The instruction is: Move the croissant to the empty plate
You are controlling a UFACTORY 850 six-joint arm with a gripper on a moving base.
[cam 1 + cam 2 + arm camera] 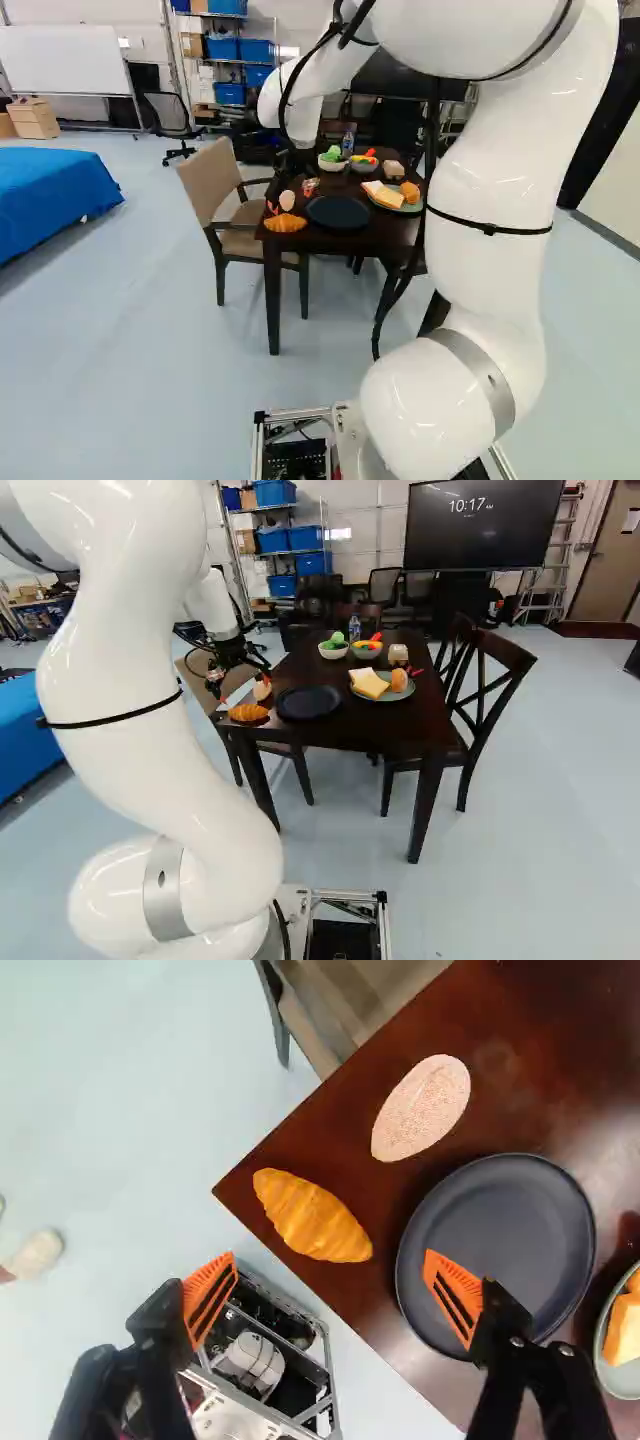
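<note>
The black, orange-padded tool stood wide. The long, orange, plastic-looking croissant lay beside the round, dark plate; going down to grab it seemed next.

Golden-orange croissant, dark plate

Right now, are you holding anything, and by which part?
Nothing: the black, orange-padded gripper stands open; the ridged golden croissant lies on the dark wooden table.
</note>
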